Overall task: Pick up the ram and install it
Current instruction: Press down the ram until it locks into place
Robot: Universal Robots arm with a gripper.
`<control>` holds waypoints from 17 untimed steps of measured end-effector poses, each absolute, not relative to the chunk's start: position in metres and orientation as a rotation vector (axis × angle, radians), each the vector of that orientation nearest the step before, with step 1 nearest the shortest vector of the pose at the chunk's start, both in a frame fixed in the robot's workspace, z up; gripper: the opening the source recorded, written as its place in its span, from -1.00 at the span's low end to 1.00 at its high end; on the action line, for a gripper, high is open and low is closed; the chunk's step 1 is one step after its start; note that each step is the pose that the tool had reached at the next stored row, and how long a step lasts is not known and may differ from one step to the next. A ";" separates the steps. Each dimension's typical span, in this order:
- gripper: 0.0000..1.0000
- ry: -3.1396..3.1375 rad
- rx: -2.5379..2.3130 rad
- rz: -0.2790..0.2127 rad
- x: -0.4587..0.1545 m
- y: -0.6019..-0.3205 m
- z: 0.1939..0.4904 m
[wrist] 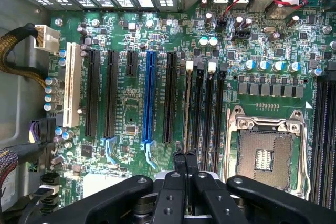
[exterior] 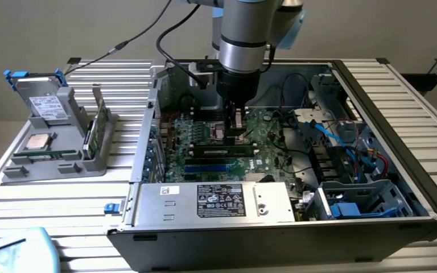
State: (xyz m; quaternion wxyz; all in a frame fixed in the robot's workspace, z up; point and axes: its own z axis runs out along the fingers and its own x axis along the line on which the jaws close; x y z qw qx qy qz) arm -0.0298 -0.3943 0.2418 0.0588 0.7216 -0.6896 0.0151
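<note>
The ram [exterior: 222, 151] stands on edge in a memory slot of the green motherboard [exterior: 264, 139] inside the open computer case. In the wrist view the ram [wrist: 187, 108] shows as a thin brownish edge in the slot nearest the long black card slots. My gripper [exterior: 235, 129] hangs straight down over the board, just behind the ram in the exterior view. Its black fingers [wrist: 179, 162] are pressed together at the near end of the ram's top edge, and the gripper [wrist: 185, 157] is shut with nothing visible between them. Whether they touch the ram I cannot tell.
The empty processor socket [wrist: 265, 153] lies beside the memory slots. A silver power supply [exterior: 218, 202] and blue drive cage [exterior: 355, 205] fill the case's front. On the exterior view's left, a grey tray [exterior: 52, 168] holds a processor chip [exterior: 38, 142], an upright green card [exterior: 99, 129] and a drive [exterior: 48, 105].
</note>
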 end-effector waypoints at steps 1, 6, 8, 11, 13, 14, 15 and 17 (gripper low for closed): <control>-0.80 -2.089 2.186 0.046 -0.030 -0.394 0.242; -0.80 -2.089 2.186 0.046 -0.030 -0.394 0.242; -0.80 -2.089 2.186 0.046 -0.030 -0.394 0.242; -0.80 -2.089 2.186 0.046 -0.029 -0.394 0.242; -0.80 -2.089 2.186 0.045 -0.026 -0.394 0.242; -0.80 -2.089 2.186 0.045 -0.024 -0.394 0.242; -0.80 -2.089 2.187 0.045 -0.021 -0.394 0.242; -0.80 -2.090 2.187 0.044 -0.015 -0.394 0.242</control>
